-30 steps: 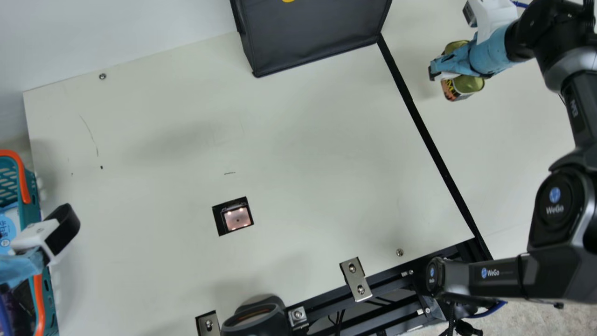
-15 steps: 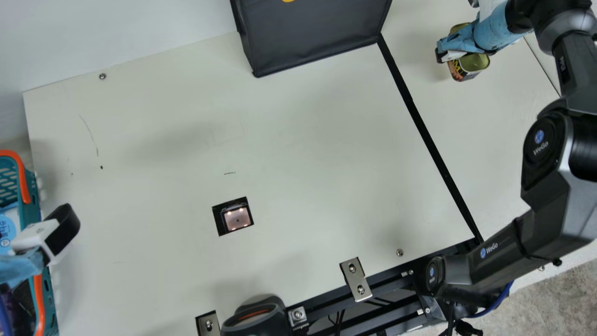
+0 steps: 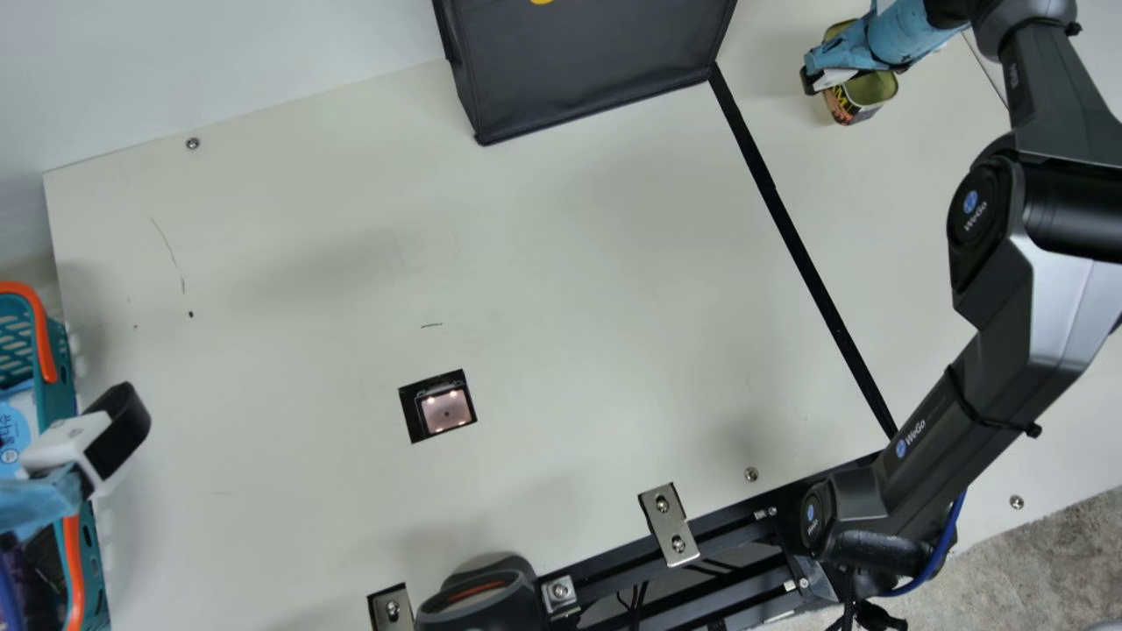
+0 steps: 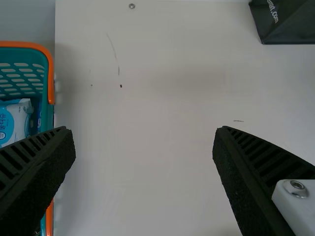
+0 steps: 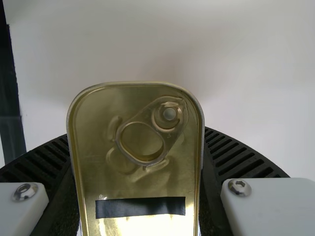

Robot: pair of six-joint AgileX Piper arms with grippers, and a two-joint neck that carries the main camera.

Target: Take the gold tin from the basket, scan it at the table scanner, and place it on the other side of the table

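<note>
Gripping the gold tin [image 3: 868,90] between its ribbed fingers [image 5: 241,155], the right claw [image 3: 828,74] hangs at the upper right of the main view, over the part of the bench [image 3: 307,263] to the right of the long black strip [image 3: 798,237]. The right wrist view shows the tin's lid turned to the camera, with its ring pull [image 5: 142,142] and a short black band [image 5: 140,207]. Whether the tin touches the bench, I can't tell.

The left claw [image 3: 88,447] is at the left edge of the main view, released, its fingers [image 4: 37,164] well apart with nothing between them. It is by the teal basket [image 3: 57,394] with orange handles, where a white and blue packet [image 3: 16,429] lies.

The scanner window [image 3: 445,410] is set into the bench, left of centre and below the middle of the frame, and a dark device [image 3: 482,605] sits at the bottom edge. At the top of the frame stands a black bag [image 3: 587,74], close to the upper end of the strip.
</note>
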